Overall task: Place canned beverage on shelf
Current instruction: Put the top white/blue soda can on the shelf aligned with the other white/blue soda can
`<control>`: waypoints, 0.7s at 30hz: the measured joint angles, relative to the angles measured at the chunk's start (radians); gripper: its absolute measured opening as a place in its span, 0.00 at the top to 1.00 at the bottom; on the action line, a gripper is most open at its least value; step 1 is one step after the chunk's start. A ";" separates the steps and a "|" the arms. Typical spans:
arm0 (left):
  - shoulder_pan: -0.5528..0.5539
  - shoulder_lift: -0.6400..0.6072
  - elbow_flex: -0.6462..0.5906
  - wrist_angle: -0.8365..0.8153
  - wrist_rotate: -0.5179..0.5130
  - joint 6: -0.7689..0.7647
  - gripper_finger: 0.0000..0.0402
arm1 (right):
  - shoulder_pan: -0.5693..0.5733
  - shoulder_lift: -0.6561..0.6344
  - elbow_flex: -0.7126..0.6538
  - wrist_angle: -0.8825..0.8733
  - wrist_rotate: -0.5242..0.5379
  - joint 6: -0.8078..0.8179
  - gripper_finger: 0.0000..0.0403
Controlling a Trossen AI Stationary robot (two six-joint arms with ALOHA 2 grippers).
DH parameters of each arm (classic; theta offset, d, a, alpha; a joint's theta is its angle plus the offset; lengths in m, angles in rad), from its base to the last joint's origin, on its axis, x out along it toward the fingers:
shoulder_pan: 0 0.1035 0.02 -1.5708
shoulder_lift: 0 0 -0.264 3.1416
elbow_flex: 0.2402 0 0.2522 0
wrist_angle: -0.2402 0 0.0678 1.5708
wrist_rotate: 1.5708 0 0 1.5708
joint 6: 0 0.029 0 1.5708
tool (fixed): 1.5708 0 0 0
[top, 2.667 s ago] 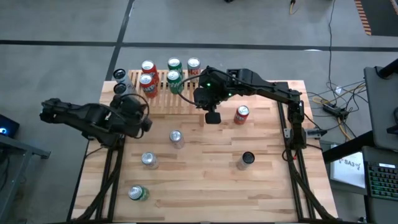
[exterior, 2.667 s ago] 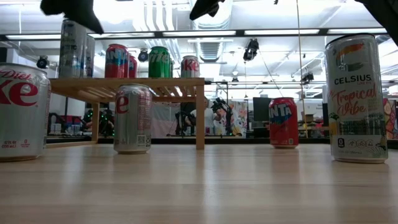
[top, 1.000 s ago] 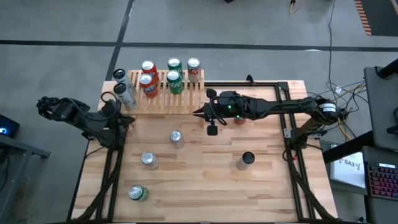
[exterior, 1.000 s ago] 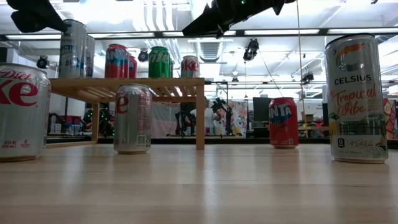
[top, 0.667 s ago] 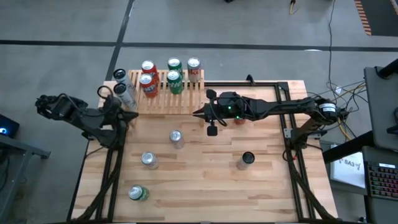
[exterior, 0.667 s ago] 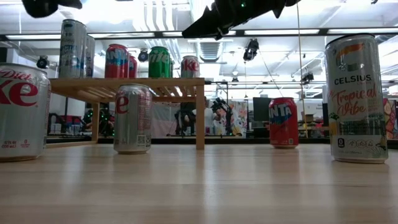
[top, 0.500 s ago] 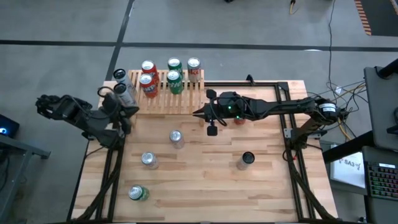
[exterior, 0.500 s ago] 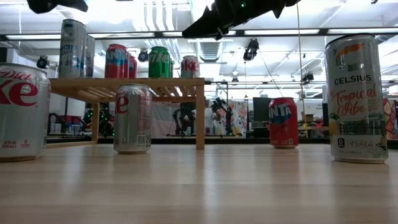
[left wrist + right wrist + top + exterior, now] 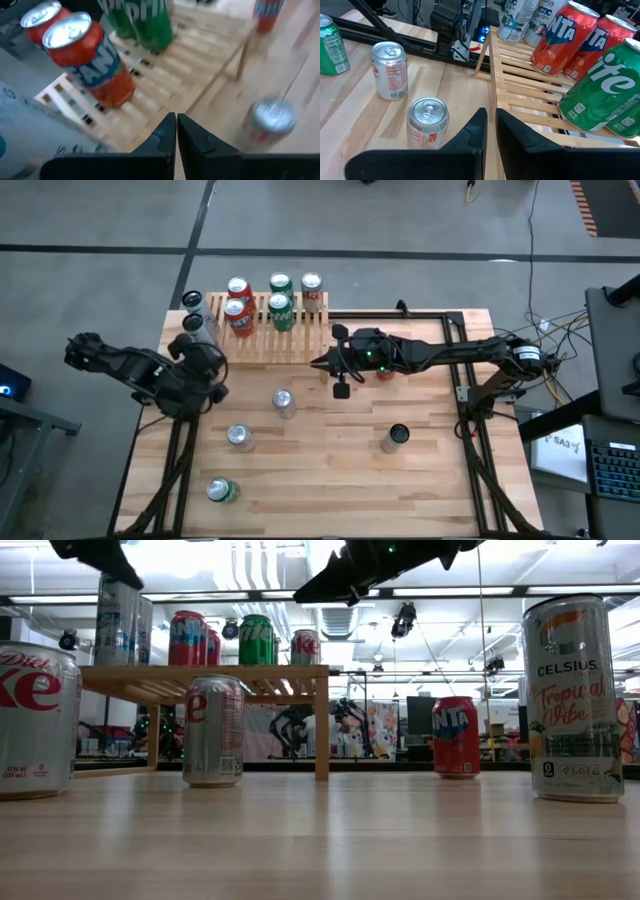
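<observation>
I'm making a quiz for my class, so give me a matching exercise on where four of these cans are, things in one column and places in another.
Things:
1. Celsius can
2. red Fanta can
3. green Sprite can
4. green can

Places:
A. on the shelf
B. standing near the table's front edge
C. standing on the table by the right arm
D. standing closest to the low camera, right side

Pairs: 1-D, 2-C, 3-A, 4-B
</observation>
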State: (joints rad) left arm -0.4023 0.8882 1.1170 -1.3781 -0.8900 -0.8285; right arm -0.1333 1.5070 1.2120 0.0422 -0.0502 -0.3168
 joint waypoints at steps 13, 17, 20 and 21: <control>0.000 -0.041 -0.001 -0.119 -0.141 0.037 1.00 | 0.000 0.000 -0.014 0.001 0.000 0.000 0.93; 0.000 -0.046 -0.001 -0.123 -0.165 0.025 1.00 | 0.000 0.000 -0.020 -0.001 0.000 0.000 0.93; 0.000 -0.046 -0.001 -0.125 -0.167 0.020 1.00 | 0.000 0.000 -0.026 0.001 0.000 -0.002 0.93; 0.000 -0.045 -0.001 -0.129 -0.169 0.012 1.00 | 0.000 0.000 -0.027 0.000 0.000 -0.006 0.93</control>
State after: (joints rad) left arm -0.4023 0.8429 1.1159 -1.5076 -1.0591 -0.8169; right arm -0.1333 1.5070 1.1850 0.0424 -0.0502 -0.3233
